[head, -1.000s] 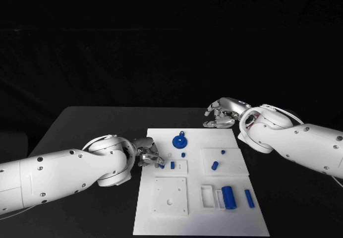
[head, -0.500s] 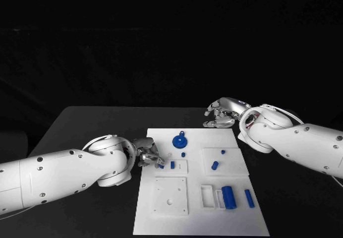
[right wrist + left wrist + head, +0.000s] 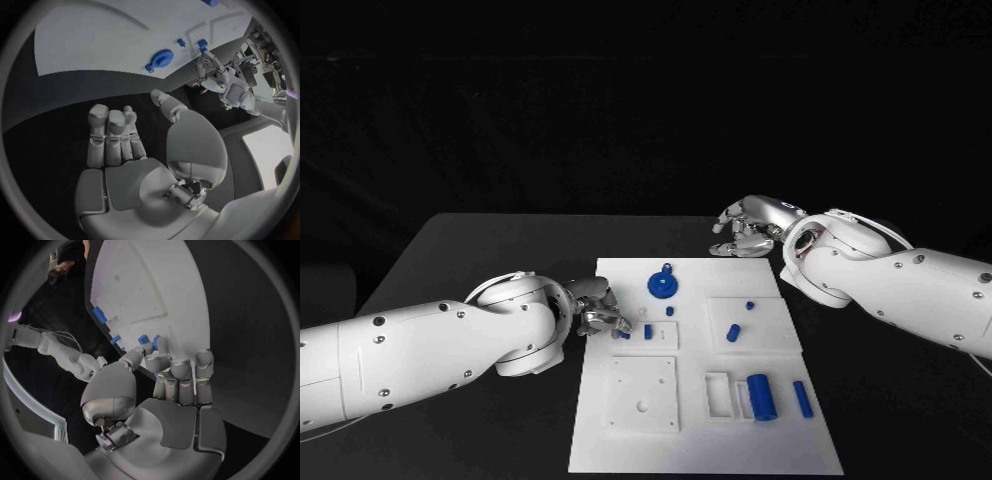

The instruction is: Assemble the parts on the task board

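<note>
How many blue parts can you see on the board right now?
8 on the task board: round part at the far end, small peg, two beside the left hand, two on the right plate, large cylinder, thin cylinder. The hand may hide another.

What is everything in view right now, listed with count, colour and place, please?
Table: one, black, under everything.
Task board: one, white, middle of the table.
Round part: one, blue, far end of the board.
Small pegs: several, blue, on the board's middle plates.
Large cylinder: one, blue, near right of the board.
Slim rod: one, blue, right of the cylinder.
Left hand: one, silver, at the board's left edge, fingertips at a small blue part.
Right hand: one, silver, fingers curled, over the table beyond the board's far right corner.
</note>
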